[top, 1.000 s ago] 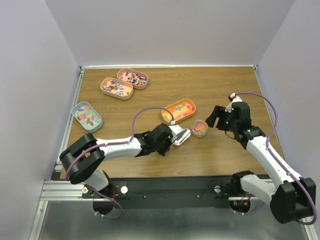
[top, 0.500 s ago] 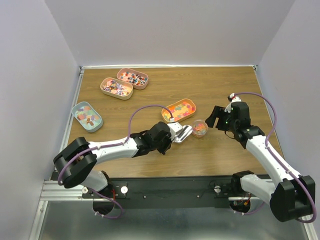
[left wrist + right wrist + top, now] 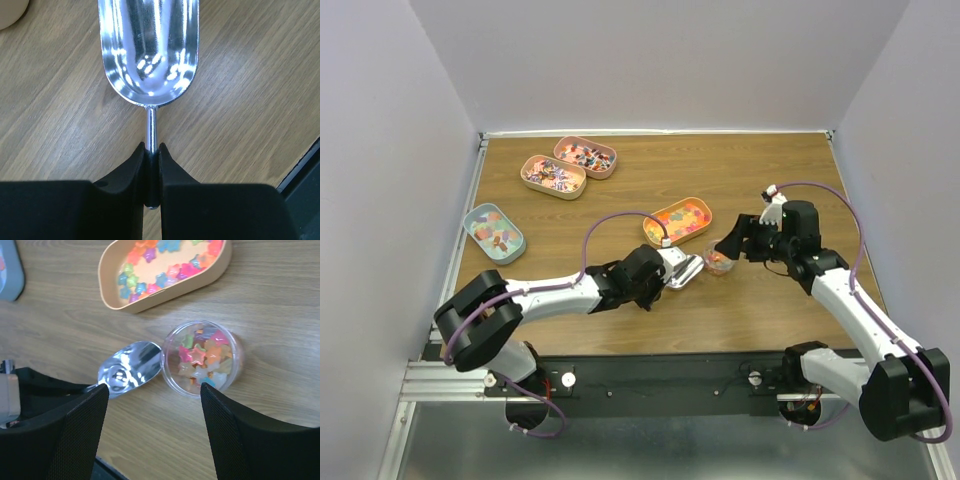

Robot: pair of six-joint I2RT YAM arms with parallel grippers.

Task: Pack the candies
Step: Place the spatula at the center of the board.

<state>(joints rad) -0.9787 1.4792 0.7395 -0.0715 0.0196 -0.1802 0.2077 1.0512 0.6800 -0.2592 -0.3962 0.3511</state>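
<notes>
Candies (image 3: 202, 360) are sitting in clear cup (image 3: 238, 357) just ahead of right gripper (image 3: 152, 390), fingers spread; left gripper (image 3: 151, 160) is clamping empty scoop (image 3: 150, 50) handle, bowl beside cup.

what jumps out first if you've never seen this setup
The shiny silver scoop stands out: it is empty, pinched by its thin handle in the left gripper near the table's middle. Right beside its bowl stands a clear round cup of bright star-shaped candies, with the open right gripper close by. An oval tin of more candies lies just beyond.
</notes>
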